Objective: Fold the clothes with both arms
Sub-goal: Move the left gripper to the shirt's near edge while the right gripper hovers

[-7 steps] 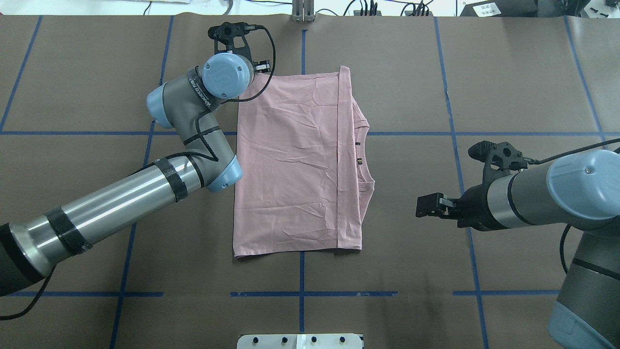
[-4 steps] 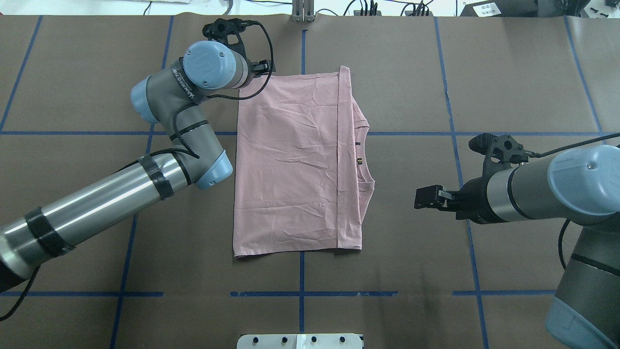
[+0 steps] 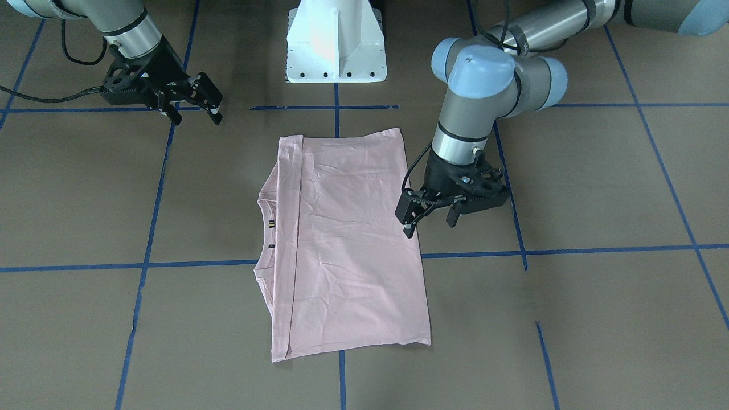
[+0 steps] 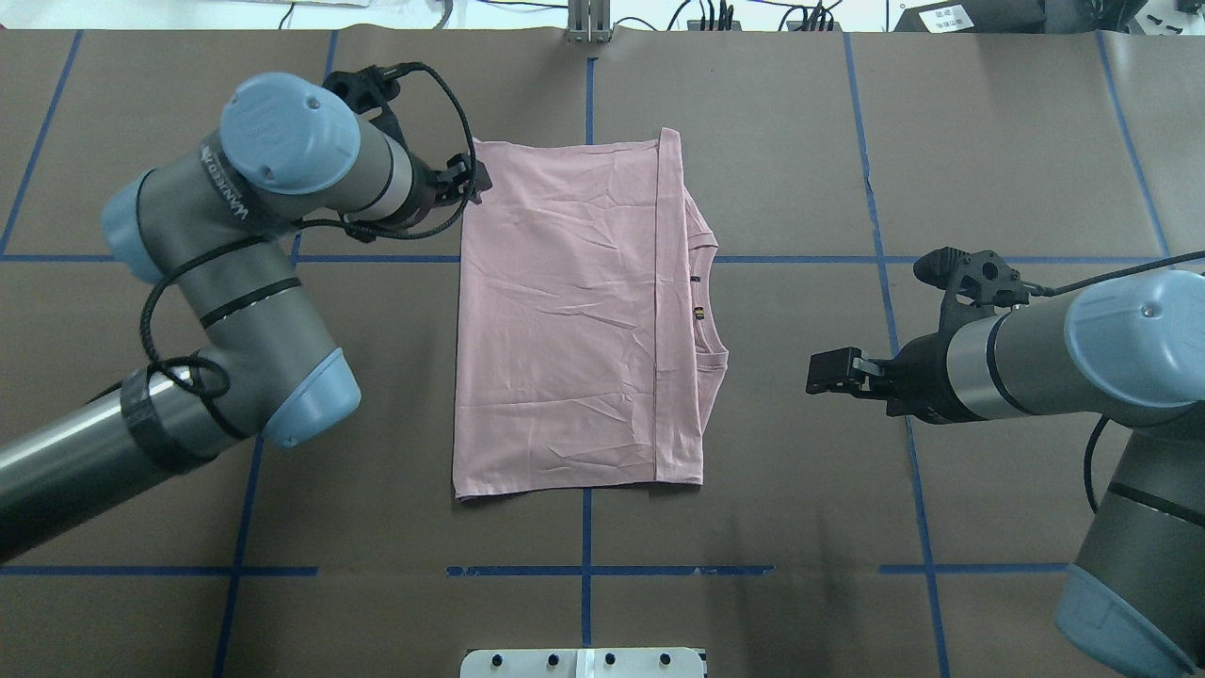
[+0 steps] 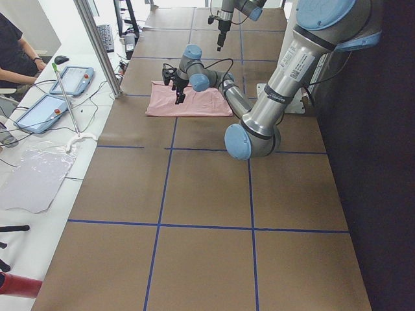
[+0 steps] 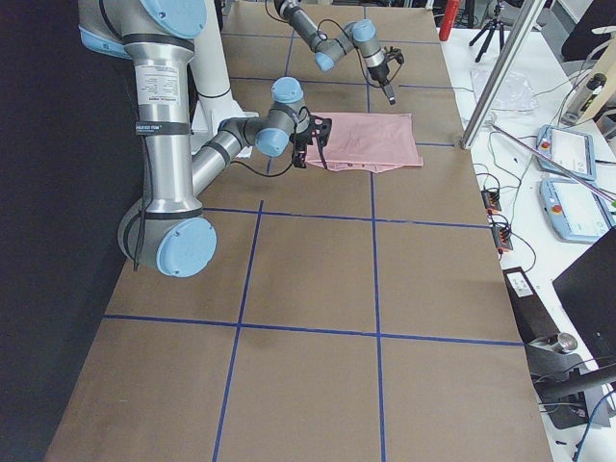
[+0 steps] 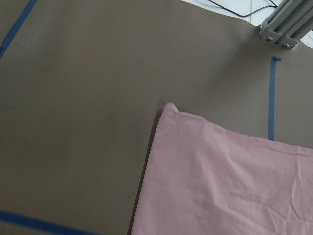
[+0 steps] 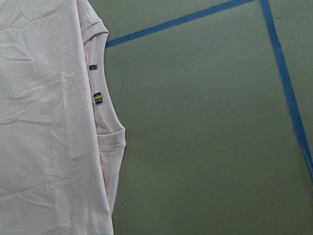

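The pale pink T-shirt point(image 4: 565, 320) lies flat on the brown table, folded into a long rectangle, with its collar and neck label point(image 4: 699, 314) on the right side. Its print is hidden. It also shows in the front view point(image 3: 347, 245). My left gripper point(image 4: 471, 179) hovers by the shirt's left edge, short of the far corner, open and empty, as the front view point(image 3: 430, 223) shows. The left wrist view shows that corner point(image 7: 168, 106). My right gripper point(image 4: 828, 381) is open and empty, well off the shirt's collar side; it also shows in the front view point(image 3: 193, 111).
The white base pedestal point(image 3: 336, 40) stands at the table's near edge. Blue tape lines point(image 4: 584, 571) grid the brown table cover. An aluminium post point(image 4: 588, 24) and cables sit at the far edge. A seated person point(image 5: 16, 45) and tablets point(image 5: 71, 81) are beyond it.
My left arm has swung back and to the left; its gripper moved from the shirt's far left corner to beside the left edge. The right gripper has barely moved. The shirt is unchanged.
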`<state>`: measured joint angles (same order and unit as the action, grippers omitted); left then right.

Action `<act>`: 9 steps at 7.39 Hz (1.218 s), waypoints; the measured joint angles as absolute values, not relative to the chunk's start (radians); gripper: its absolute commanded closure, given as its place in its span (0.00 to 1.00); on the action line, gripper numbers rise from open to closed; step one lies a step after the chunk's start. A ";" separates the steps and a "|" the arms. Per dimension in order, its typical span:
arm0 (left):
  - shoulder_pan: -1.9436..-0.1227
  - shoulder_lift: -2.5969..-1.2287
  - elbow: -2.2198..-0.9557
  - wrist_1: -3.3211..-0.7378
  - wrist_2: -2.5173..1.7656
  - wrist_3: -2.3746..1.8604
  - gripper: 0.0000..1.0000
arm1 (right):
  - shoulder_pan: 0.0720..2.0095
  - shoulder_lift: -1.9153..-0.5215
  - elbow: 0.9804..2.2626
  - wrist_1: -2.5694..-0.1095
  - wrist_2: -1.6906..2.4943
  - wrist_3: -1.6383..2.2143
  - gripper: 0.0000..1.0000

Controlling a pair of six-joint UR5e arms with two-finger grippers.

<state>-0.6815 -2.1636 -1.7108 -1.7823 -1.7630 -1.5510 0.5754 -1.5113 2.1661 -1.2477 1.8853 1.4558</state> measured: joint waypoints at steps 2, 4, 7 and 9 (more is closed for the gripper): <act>-0.529 -2.086 -1.869 -1.619 -1.749 -1.781 0.00 | 0.578 -1.507 2.163 -1.249 1.885 1.456 0.00; -0.367 -2.077 -1.884 -1.535 -1.708 -1.961 0.00 | 0.578 -1.499 2.164 -1.249 1.885 1.456 0.00; -0.282 -2.104 -1.791 -1.530 -1.668 -2.053 0.00 | 0.580 -1.480 2.159 -1.249 1.883 1.456 0.00; -0.275 -2.103 -1.796 -1.529 -1.664 -2.060 0.01 | 0.581 -1.478 2.158 -1.249 1.882 1.456 0.00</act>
<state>-0.2753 -2.1028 -1.7961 -1.5292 -1.6635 -2.0599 0.5815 -1.4779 2.1584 -1.2486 1.8823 1.4558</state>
